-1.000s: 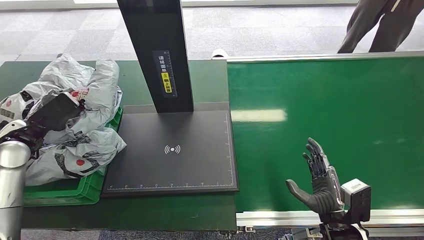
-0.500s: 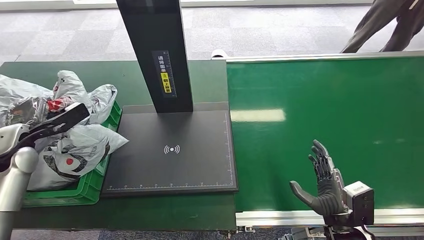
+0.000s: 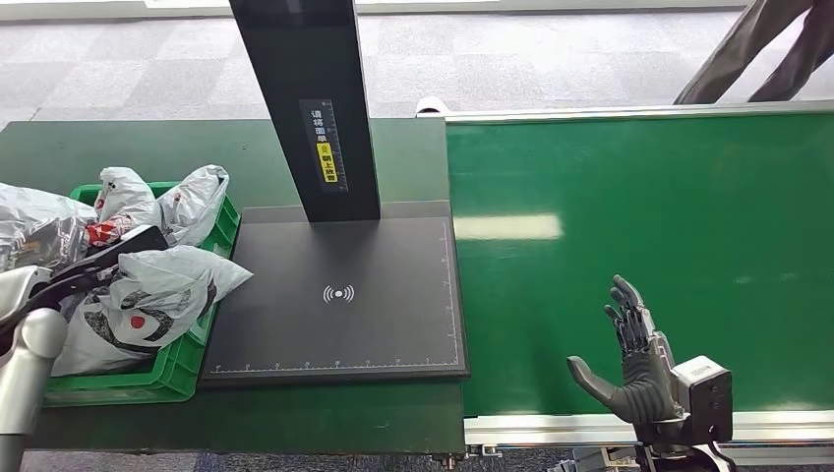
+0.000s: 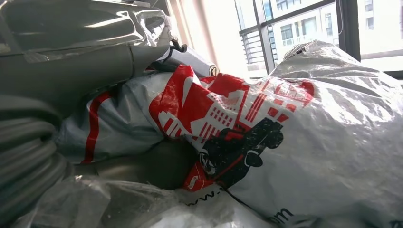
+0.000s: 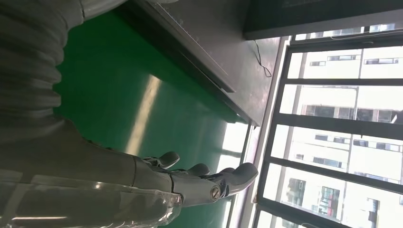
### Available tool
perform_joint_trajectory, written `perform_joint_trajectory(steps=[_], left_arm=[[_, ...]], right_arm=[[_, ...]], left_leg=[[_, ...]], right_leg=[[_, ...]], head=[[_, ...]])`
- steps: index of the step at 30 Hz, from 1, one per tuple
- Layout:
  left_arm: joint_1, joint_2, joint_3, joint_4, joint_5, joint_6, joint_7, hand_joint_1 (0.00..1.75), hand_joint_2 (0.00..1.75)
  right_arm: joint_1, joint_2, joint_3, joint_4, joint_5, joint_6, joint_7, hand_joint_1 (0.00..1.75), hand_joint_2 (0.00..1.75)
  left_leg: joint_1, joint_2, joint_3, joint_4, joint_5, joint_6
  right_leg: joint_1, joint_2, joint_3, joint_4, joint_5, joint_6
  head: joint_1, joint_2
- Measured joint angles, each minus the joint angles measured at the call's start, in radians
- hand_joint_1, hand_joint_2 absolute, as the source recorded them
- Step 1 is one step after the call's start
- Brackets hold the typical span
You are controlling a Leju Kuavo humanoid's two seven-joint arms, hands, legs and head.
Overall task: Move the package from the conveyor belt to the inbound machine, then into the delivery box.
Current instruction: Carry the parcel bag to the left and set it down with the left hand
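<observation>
**Grey bags heaped in crate, left hand down among them**

Grey plastic packages (image 3: 148, 295) with red and black print fill the green crate (image 3: 162, 379) at the left end of the table (image 3: 295, 418), some spilling over its rim. One bag lies across the crate edge nearest the scanner pad (image 3: 339, 295), its corner just over the pad's left border. More bags (image 3: 162, 197) stand bunched at the crate's far side.

Left hand (image 3: 108, 251) sits low over the crate, dark fingers pointing toward the table's far side, lying on and between the bags. In the left wrist view a printed bag (image 4: 266, 133) presses right up against the hand (image 4: 71, 66), with the thumb (image 4: 161, 164) partly under the plastic; cannot tell whether it grips a bag or just rests against it.

Right hand (image 3: 629, 359) is raised over the near edge of the belt (image 3: 639, 197), palm toward the pad, fingers straight and spread, thumb out to the side, holding nothing. Right wrist view shows the same: fingers (image 5: 204, 183) extended side by side above the green belt (image 5: 109, 95), nothing between them.

Belt surface is plain green with a bright window glare patch. Black post (image 3: 310, 98) rises from the back of the pad, with a yellow and white label (image 3: 327, 143). A person's legs (image 3: 757, 49) stand beyond the belt's far right corner on grey carpet
</observation>
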Motion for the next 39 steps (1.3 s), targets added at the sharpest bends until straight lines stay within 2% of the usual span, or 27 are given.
perform_joint_trajectory(steps=[1,3,4,5,14,27,30,34,39], left_arm=[[0.002,0.0,0.002,-0.002,0.003,-0.002,-0.003,1.44,1.75],[0.012,-0.001,0.008,-0.011,0.015,-0.006,-0.013,0.58,1.75],[0.02,-0.003,0.011,-0.02,0.022,-0.007,-0.017,0.21,1.75],[0.029,-0.005,0.015,-0.03,0.027,-0.007,-0.02,0.0,1.75],[0.116,-0.009,0.055,-0.116,0.033,-0.027,-0.019,0.0,1.75],[0.158,-0.01,0.088,-0.172,0.024,-0.026,-0.016,0.0,1.75],[0.139,-0.027,0.087,-0.183,-0.008,0.063,-0.03,0.0,1.75],[0.069,-0.069,0.081,-0.189,-0.03,0.205,-0.04,0.0,1.75],[0.019,-0.104,0.071,-0.215,0.0,0.278,-0.074,0.0,1.75]], right_arm=[[0.0,0.0,0.0,0.0,0.0,0.0,0.0,0.0,1.75],[0.0,0.001,0.0,0.0,0.0,0.0,0.001,0.0,1.75],[0.0,0.002,0.0,0.0,0.001,0.0,0.001,0.0,1.75],[0.0,0.003,0.0,0.0,0.002,0.0,0.002,0.0,1.75],[-0.021,0.006,0.007,0.012,0.006,0.0,0.003,0.0,1.75],[-0.036,0.0,0.019,0.033,0.002,-0.002,0.003,0.0,1.75],[-0.035,0.0,0.023,0.034,-0.001,-0.005,0.003,0.0,1.75],[-0.033,0.0,0.029,0.034,-0.003,-0.009,0.002,0.0,1.75],[-0.033,0.0,0.033,0.034,-0.007,-0.017,-0.001,0.0,1.75]], left_leg=[[0.0,0.0,0.0,0.0,0.0,0.0],[0.0,0.0,0.0,0.0,0.0,0.0],[0.0,0.0,0.0,0.0,0.0,0.0],[0.0,0.0,0.0,0.0,0.0,0.0],[0.0,0.0,0.0,0.0,0.0,0.0],[0.0,0.0,0.0,0.0,0.0,0.0],[0.0,-0.001,0.0,0.0,0.0,0.0],[0.0,-0.001,0.0,0.0,0.0,0.0],[0.0,0.0,0.001,0.0,0.0,0.0]], right_leg=[[0.0,0.0,0.0,0.0,0.0,0.0],[0.0,0.0,0.0,0.0,0.0,0.0],[0.0,0.0,0.0,0.0,0.0,0.0],[0.0,0.0,0.0,0.0,0.0,0.0],[0.0,0.0,0.0,0.0,0.0,0.0],[0.0,0.0,-0.001,0.0,0.0,0.0],[0.0,-0.001,-0.001,0.0,0.0,0.0],[0.0,-0.002,0.0,0.0,0.0,0.0],[0.0,-0.001,0.0,0.0,0.0,0.0]], head=[[0.0,0.0],[0.0,0.0],[0.0,0.0],[0.0,0.0],[0.0,0.0],[0.0,0.0],[0.0,0.0],[0.0,0.0],[0.0,0.0]])
